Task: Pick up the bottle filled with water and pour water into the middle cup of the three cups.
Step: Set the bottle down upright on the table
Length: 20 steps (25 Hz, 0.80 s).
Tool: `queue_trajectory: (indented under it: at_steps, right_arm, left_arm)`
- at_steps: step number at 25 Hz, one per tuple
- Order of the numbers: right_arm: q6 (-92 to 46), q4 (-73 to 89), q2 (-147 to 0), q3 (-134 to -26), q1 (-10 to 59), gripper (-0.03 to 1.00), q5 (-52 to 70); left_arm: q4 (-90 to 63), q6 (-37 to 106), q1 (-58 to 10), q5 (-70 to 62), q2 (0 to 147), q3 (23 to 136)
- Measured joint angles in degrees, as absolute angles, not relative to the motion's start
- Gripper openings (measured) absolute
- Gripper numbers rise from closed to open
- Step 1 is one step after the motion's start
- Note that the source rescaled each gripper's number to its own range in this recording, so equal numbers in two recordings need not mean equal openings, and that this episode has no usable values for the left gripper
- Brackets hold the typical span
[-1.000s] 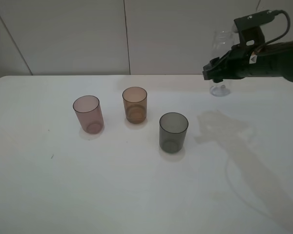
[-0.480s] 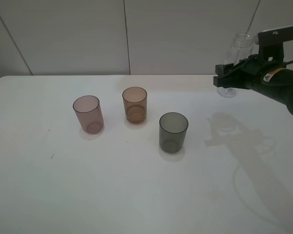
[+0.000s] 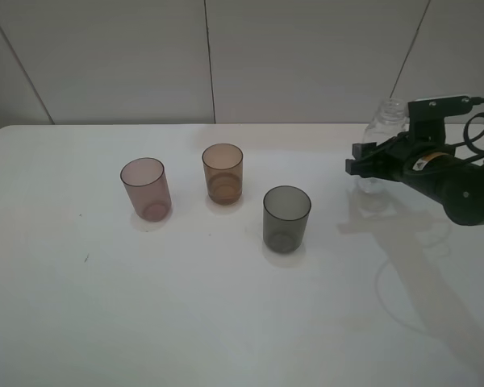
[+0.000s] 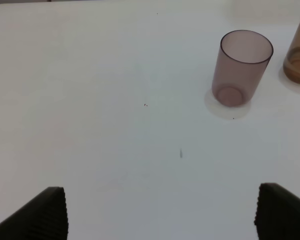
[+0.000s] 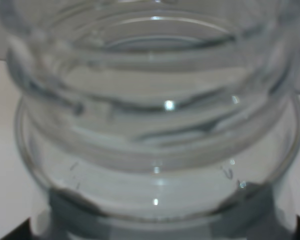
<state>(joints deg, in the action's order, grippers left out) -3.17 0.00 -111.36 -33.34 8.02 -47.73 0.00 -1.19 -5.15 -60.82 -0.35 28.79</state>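
Right gripper (image 3: pixel 369 167) is clamped shut on the small clear plastic bottle with the wide threaded neck (image 3: pixel 381 133), which is kept upright, long axis vertical, at the far right of the white table (image 3: pixel 226 306); whether the base is resting on the surface can't be made out.

From that grip, the translucent amber-brown tumbler (image 3: pixel 223 173), the middle one of the three cups, is found well off toward the left arm's side, with the dark smoky grey tumbler (image 3: pixel 286 218) sitting nearer and closer to the front edge. The pouring is probably already done, and the bottle is being set back down on the table.

Left gripper (image 4: pixel 160 212) is seen spread open and empty, near the pinkish-mauve tumbler (image 4: pixel 241 67).

Only the bottle's neck is shown by the right wrist camera (image 5: pixel 155 115); the cups are shown only elsewhere.
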Motion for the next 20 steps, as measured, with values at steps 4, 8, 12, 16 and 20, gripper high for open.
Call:
queue_trajectory:
  at_steps: [4,8,12,16,20]
  right_arm:
    - [-3.2,0.0,-113.2,-33.3,8.0,0.00,-49.4]
    - [-3.2,0.0,-114.7,-33.3,8.0,0.00,-50.2]
    - [-3.2,-1.0,-115.1,-33.3,8.0,0.00,-50.0]
    - [-3.2,-1.5,-115.1,-33.3,8.0,0.12,-49.7]
    - [-3.2,-1.4,-115.1,-33.4,8.0,0.81,-49.8]
  left_arm:
    - [0.0,-1.2,-5.2,-60.8,-0.3,28.8]
    - [0.0,-1.2,-5.2,-60.8,-0.3,28.8]
    - [0.0,-1.2,-5.2,-60.8,-0.3,28.8]
    - [0.0,-1.2,-5.2,-60.8,-0.3,28.8]
    - [0.0,-1.2,-5.2,-60.8,-0.3,28.8]
